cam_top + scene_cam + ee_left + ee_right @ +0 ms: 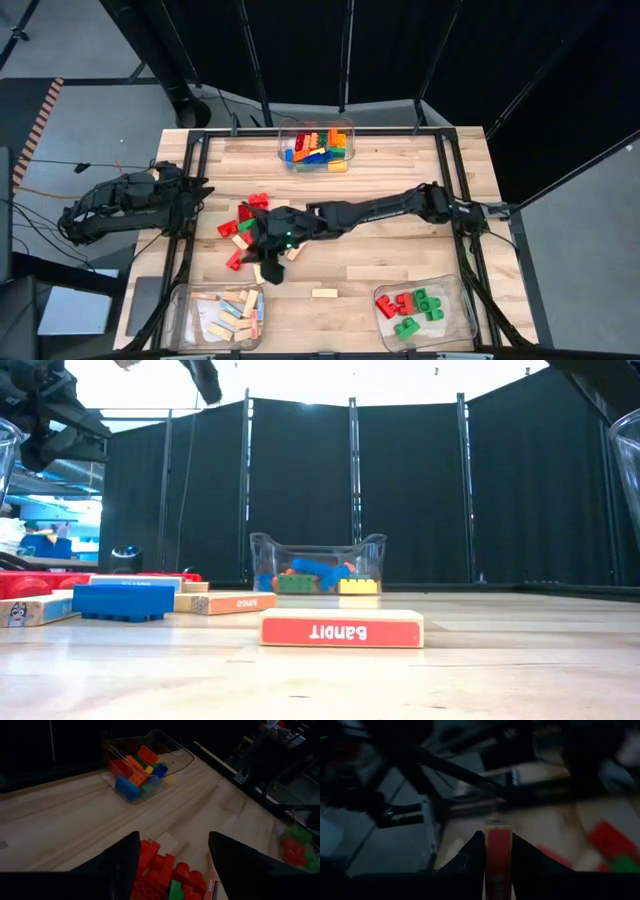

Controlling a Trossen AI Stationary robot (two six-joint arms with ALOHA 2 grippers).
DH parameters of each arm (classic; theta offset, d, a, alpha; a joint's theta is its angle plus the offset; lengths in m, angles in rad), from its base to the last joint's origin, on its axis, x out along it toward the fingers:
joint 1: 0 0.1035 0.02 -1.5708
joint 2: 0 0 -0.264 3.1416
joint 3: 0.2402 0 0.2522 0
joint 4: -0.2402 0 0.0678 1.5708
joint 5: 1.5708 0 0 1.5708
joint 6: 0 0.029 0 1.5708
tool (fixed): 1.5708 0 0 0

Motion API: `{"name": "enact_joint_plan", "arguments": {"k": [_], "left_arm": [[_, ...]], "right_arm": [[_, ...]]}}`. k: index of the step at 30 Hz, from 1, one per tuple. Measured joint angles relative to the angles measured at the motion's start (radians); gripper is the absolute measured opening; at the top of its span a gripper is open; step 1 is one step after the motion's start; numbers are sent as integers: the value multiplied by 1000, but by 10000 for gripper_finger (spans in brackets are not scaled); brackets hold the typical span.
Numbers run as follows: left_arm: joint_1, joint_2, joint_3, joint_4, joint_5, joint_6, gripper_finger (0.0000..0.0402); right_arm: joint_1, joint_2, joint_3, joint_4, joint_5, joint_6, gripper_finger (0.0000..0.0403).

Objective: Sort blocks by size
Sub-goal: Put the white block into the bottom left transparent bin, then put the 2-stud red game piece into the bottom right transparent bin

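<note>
A pile of red and green studded blocks (243,222) lies left of the table's middle; it also shows in the left wrist view (165,875). My right gripper (266,252) reaches over the pile's near side and is shut on a wooden bar (269,270) with a red face (498,855). My left gripper (204,190) is open and empty at the pile's left, its fingers (115,865) spread. A loose bar (324,293) lies flat on the table, its red face showing in the low view (342,628). My right gripper pinches the bar between its two fingers, one on each long side (487,862). The bar lies along the fingers and sticks out past their tips, its free end (498,824) pointing away from the wrist. The bar is clear of the table.
A clear bin (282,135) with mixed coloured blocks stands at the far edge. A bin (190,300) with wooden bars stands near left, and a bin (455,300) with red and green blocks near right. A blue brick (123,600) and bars (225,602) lie near the pile.
</note>
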Motion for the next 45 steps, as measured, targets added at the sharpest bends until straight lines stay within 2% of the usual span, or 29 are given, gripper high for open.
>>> {"name": "enact_joint_plan", "arguments": {"k": [7,12,20,22,25,28,32,36,38,41,45], "left_arm": [[0,0,0,0,0,0,245],[0,0,0,0,0,-1,245],[0,0,0,-2,0,-4,245],[0,0,0,-2,0,-4,245],[0,0,0,-3,0,-4,245],[0,0,0,-3,0,-4,245],[0,0,0,-3,0,-4,245],[0,0,0,-3,-1,-5,245],[0,0,0,-7,-1,-35,245],[0,19,0,-45,-4,-135,242],[0,123,0,-84,10,-229,210]], "right_arm": [[16,42,2,82,-119,-14,72],[35,133,0,258,-225,117,72],[50,233,1,512,-322,286,72],[50,246,0,513,-319,288,72],[50,248,0,499,-256,263,74],[50,244,1,508,-211,227,106],[41,244,1,499,-220,235,139],[39,244,1,503,-230,237,144],[29,238,0,496,-262,282,141],[0,204,0,497,-382,412,126],[-37,73,0,488,-462,379,90]]}}
